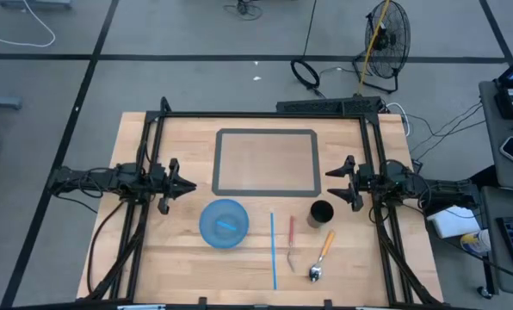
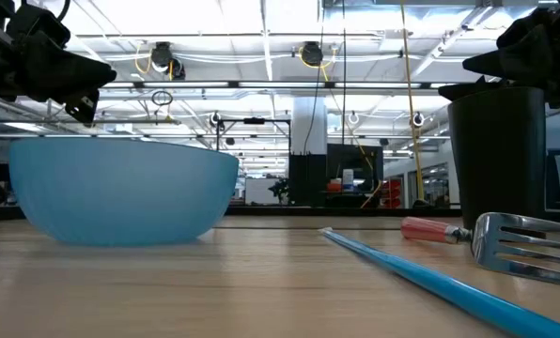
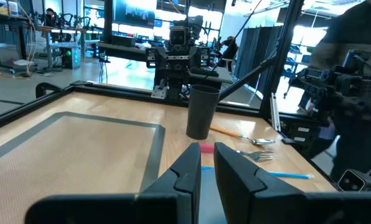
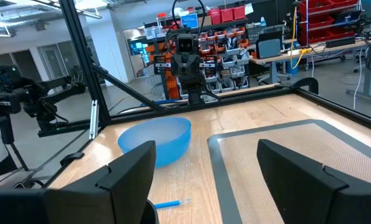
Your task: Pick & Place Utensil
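A blue bowl [image 1: 224, 224] rests on its base on the wooden table, with a small blue piece inside it. To its right lie a long blue stick [image 1: 273, 250], a red-handled fork [image 1: 292, 244] and an orange-handled spoon [image 1: 322, 256], all flat on the table. A black cup [image 1: 322, 212] stands upright beside them. My left gripper [image 1: 188, 185] hovers left of the bowl, shut [image 3: 208, 165]. My right gripper [image 1: 341, 182] hovers just beyond the cup, open [image 4: 204, 180]. Neither touches anything.
A grey-bordered rectangular mat [image 1: 267, 161] lies in the middle of the table, between the grippers. A black frame [image 1: 265, 114] runs along the table's far, left and right sides. In the low view the bowl [image 2: 120, 192], fork [image 2: 529, 244] and cup [image 2: 501, 155] stand near the front edge.
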